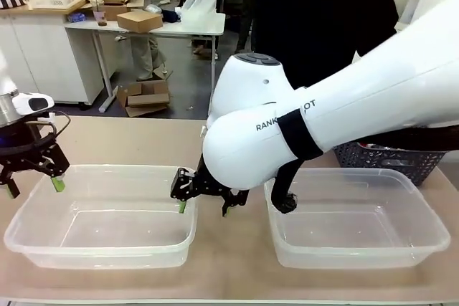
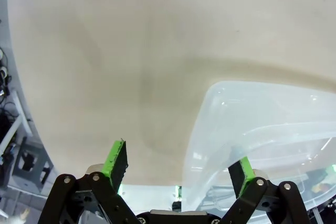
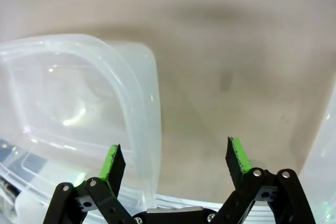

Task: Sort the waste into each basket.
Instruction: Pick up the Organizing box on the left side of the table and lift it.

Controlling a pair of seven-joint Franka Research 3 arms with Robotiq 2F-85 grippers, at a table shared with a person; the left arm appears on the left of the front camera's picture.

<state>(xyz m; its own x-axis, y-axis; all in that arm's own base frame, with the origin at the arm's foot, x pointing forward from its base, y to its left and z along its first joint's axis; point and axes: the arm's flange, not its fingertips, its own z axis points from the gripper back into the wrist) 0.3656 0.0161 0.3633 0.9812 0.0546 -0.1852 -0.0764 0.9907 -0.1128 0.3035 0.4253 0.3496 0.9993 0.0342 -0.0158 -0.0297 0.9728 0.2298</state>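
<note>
Two see-through baskets stand side by side on the tan table, the left basket [image 1: 100,252] and the right basket [image 1: 358,254], their bare bottoms showing. The waste is mostly out of view. My left gripper [image 1: 34,189] hangs open over the left basket's outer left end; in its wrist view the left gripper [image 2: 178,166] straddles that basket's rounded corner [image 2: 210,108]. My right gripper [image 1: 204,206] is open low at the edge of the gap between the baskets. In its wrist view the right gripper [image 3: 175,160] straddles the left basket's rim [image 3: 144,93], with nothing else between its fingers.
A dark lattice-sided basket [image 1: 387,159] stands behind the right basket, partly hidden by my right arm. A person in black [image 1: 323,12] stands at the far side. The other basket's edge [image 3: 326,145] shows at the right of the right wrist view.
</note>
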